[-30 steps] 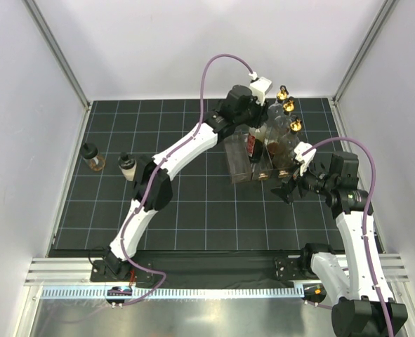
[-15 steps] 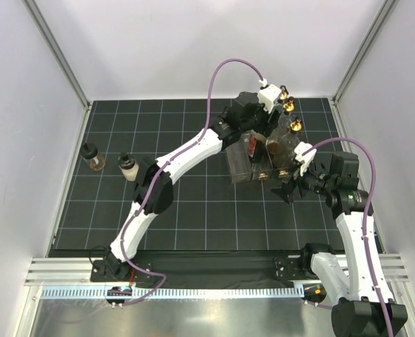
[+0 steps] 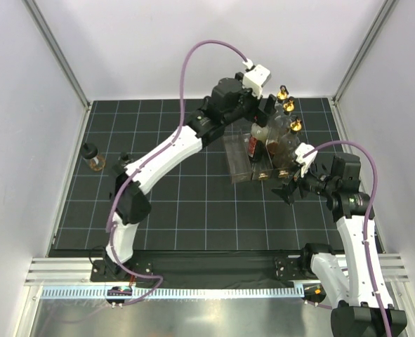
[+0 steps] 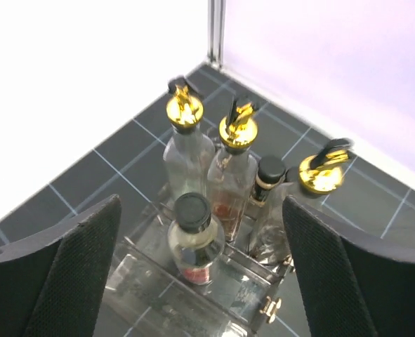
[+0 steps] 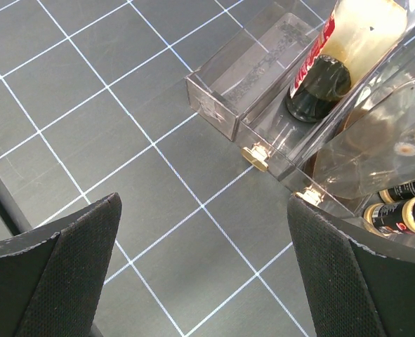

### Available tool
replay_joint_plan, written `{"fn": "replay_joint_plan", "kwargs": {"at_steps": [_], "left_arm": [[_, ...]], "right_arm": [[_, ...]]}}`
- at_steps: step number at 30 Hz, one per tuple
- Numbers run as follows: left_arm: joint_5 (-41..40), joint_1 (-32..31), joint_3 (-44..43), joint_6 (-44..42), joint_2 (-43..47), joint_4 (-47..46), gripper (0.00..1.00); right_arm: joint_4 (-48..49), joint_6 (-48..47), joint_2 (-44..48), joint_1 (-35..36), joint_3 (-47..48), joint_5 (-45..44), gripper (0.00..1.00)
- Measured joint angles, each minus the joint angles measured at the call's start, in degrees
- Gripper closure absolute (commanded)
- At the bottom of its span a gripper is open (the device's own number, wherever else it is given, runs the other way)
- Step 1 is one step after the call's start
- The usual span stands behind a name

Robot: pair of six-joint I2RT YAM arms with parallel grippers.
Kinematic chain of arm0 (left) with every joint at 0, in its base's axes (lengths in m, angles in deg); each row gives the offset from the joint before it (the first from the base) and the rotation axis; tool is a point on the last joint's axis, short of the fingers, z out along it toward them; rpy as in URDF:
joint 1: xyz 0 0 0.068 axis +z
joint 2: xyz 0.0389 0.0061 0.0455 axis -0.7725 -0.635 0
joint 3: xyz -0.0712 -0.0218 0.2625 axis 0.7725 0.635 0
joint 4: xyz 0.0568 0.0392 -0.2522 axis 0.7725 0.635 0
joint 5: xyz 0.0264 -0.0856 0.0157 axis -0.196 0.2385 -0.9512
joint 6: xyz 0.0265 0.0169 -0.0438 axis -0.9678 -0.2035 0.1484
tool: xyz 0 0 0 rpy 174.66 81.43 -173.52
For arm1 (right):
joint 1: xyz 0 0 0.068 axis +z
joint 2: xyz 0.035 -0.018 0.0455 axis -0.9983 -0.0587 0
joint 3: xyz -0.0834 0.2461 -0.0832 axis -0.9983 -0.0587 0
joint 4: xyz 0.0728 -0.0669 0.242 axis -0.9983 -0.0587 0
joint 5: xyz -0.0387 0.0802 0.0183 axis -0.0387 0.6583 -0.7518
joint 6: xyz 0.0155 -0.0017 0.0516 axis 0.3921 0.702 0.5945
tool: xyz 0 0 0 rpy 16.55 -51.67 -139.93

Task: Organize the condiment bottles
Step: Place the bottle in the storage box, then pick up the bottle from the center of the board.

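Note:
A clear plastic rack (image 3: 244, 163) stands at the back right of the mat. In its compartment stands a black-capped bottle with a red label (image 4: 195, 240) (image 3: 251, 145) (image 5: 318, 78). My left gripper (image 4: 203, 284) (image 3: 262, 118) hovers open above that bottle, one finger on each side and touching nothing. Behind it stand three tall clear bottles with gold pourer tops (image 4: 184, 112) (image 4: 237, 130) (image 4: 321, 172) and another black-capped bottle (image 4: 269, 177). My right gripper (image 5: 203, 270) (image 3: 286, 188) hangs open over bare mat beside the rack's near corner.
Two small bottles stand at the mat's left edge: one (image 3: 91, 158) in full view, the other (image 3: 125, 160) partly behind my left arm. The white walls and corner post (image 4: 216, 31) close in behind the rack. The rack's left compartment (image 5: 253, 67) holds nothing.
My left gripper has opened, let go of the black-capped bottle in the rack, and risen above it. The left arm's elbow has swung left. The right arm has stayed still.

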Motion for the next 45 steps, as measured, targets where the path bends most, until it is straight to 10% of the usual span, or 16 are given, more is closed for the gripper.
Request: {"fn": "replay_joint_plan", "kwargs": {"at_steps": [29, 45], "left_arm": [[-19.6, 0.1, 53.6, -4.0, 62.2, 1.4, 0.00], [-35.4, 0.1, 72.5, -5.7, 83.6, 4.7, 0.00]], "right_arm": [[-7.8, -8.3, -11.4, 4.1, 9.4, 1.7, 0.00], [-7.3, -7.8, -35.5, 40.4, 27.6, -15.4, 0.00]]}}
